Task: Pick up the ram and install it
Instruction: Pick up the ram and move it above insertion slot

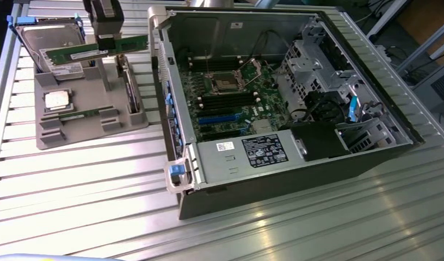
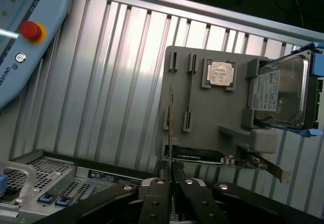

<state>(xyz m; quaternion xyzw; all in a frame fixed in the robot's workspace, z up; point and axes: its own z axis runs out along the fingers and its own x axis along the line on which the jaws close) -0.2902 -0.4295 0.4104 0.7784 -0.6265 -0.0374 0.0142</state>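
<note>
Above the grey fixture tray [image 1: 91, 133], at the exterior view's left: the gripper [image 1: 106, 42] is clamped on the ram [image 1: 78, 53], which hangs clear of the tray with its long edge roughly level. The wrist view gives the ram [image 2: 170, 115] edge-on between the fingers [image 2: 156, 198].

A second stick [image 1: 80, 115] lies in the tray near the processor [image 1: 57, 99]; the hard drive [image 1: 51, 41] stands behind. The open computer case [image 1: 295, 92] sits on the counter [image 1: 84, 190], with memory slots [image 1: 213, 100] beside the socket.

We judge this the carry. Notes:
- Hold the stick level and square in the grip.
- Pass over the case wall [image 1: 167, 81] with margin.
- Line its edge up with a slot.
- Avoid twisting, since the thin board will likely flex.
</note>
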